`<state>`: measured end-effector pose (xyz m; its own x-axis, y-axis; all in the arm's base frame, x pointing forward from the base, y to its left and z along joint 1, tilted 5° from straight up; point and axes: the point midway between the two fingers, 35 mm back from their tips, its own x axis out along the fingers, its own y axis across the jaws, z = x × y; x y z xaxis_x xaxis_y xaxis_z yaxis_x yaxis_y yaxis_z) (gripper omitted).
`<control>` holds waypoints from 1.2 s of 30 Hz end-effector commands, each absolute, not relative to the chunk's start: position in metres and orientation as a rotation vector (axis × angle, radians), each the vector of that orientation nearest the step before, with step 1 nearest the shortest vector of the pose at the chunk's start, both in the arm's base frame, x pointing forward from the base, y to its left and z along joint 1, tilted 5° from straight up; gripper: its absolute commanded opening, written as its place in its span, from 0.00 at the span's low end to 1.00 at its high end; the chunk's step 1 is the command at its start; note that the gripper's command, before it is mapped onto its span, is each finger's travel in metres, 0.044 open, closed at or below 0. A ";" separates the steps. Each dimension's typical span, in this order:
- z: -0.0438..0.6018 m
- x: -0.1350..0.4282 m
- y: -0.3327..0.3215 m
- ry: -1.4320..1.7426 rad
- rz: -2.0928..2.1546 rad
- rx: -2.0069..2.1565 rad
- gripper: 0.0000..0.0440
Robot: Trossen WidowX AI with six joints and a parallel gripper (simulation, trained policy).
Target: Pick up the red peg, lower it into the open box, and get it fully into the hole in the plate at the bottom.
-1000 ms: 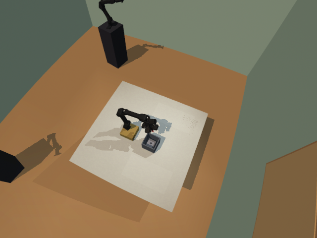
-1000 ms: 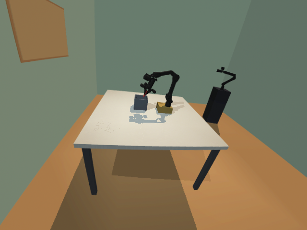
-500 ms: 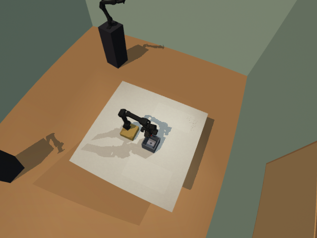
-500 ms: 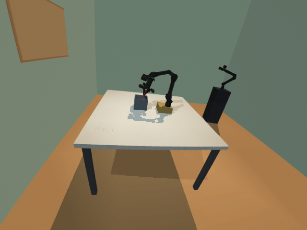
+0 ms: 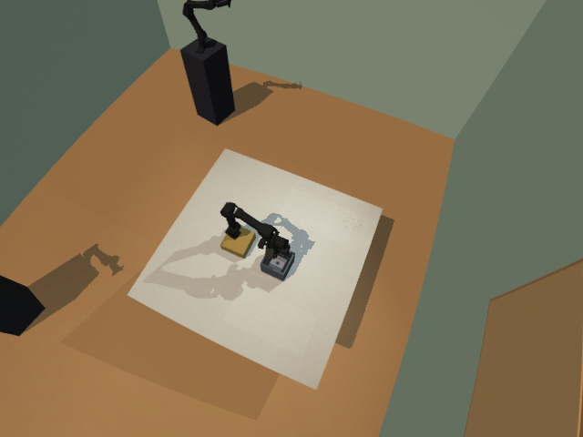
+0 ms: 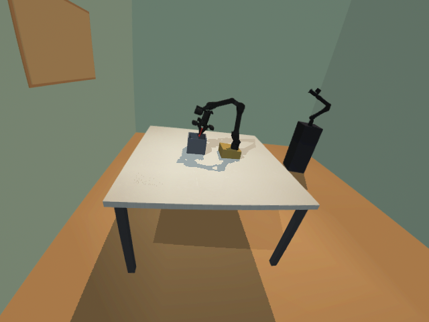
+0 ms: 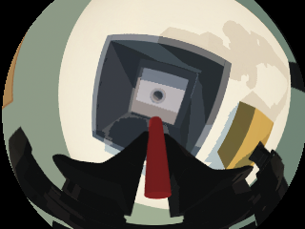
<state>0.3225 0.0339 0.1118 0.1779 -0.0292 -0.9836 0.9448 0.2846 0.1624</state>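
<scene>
1. One slim, round red peg (image 6: pixel 200 132) (image 7: pixel 157 162) is clamped between the fingers of the black parallel-jaw hand (image 5: pixel 272 255) (image 6: pixel 200 130) (image 7: pixel 155 136). The peg leans somewhat in the exterior view, and its far end projects beyond the fingertips.

2. Below the hand stands an open, dark blue-grey square box (image 5: pixel 272 272) (image 6: pixel 196 144) (image 7: pixel 107 95), upright on the off-white rectangular worktop (image 5: pixel 282 324) (image 6: pixel 208 187) (image 7: pixel 78 95). The peg's far end is over the box opening in the wrist view; whether it has dipped below the rim cannot be told.

3. Beyond the peg's tip, deep inside the box, lies a pale grey plate (image 5: pixel 282 261) (image 7: pixel 171 102) with a round, dark hole (image 5: pixel 277 263) (image 7: pixel 157 95). The wrist view shows this hole clear of the tip, so the peg is outside it.

4. To one side of the hand, near the box but apart from it, sits a low, mustard-yellow block (image 5: pixel 240 247) (image 6: pixel 228 151) (image 7: pixel 257 135). The black jointed arm (image 5: pixel 254 221) (image 6: pixel 239 116) rises from there and arches over to the hand.

5. Well apart from the hand, off the worktop, a second black arm (image 5: pixel 193 21) (image 6: pixel 324 104) stands on a tall black pedestal (image 5: pixel 209 85) (image 6: pixel 303 149).
</scene>
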 end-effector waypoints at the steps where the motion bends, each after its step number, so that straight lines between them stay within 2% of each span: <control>1: 0.100 0.324 0.030 1.193 -0.911 1.028 0.00; 29: 0.033 0.341 0.016 1.285 -0.890 0.984 0.00; 31: 0.030 0.342 0.015 1.289 -0.893 0.973 0.03; 36: 0.022 0.342 0.014 1.310 -0.896 0.951 0.20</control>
